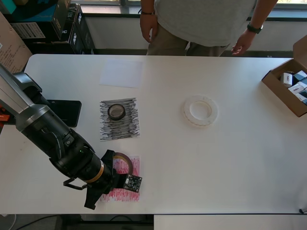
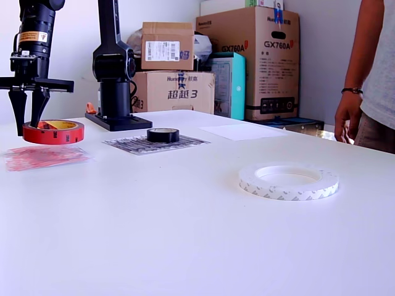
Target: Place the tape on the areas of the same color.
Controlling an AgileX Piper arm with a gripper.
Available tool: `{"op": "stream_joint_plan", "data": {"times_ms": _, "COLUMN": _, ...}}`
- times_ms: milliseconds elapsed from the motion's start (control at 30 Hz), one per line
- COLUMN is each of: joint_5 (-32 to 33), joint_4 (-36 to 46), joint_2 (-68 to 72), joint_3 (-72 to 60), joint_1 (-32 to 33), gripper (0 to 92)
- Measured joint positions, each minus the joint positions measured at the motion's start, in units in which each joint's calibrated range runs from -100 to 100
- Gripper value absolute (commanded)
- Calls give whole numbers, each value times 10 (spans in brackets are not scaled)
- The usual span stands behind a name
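Overhead: the red tape roll is gripped by the gripper above the red patch, at 6 o'clock from the black roll.

Exterior: red roll is held lifted; the white roll is seen at 4 o'clock.

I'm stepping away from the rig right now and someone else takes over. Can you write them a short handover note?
Gripper: shut on the red tape roll, held just above the table over the red patch, not yet set down.
Black tape roll: already lying on the black patch. Done.
White tape roll: on bare table, well apart from the white sheet. Untouched.
Left: lower and release the red roll on its patch, then move the white roll onto the white sheet.
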Motion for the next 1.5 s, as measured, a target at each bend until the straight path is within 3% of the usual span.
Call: {"op": "stream_joint_plan", "data": {"times_ms": 1500, "joint_5": 1, "joint_4": 1, "joint_2": 36, "joint_3": -11, "joint_1": -18, "gripper": 2}}
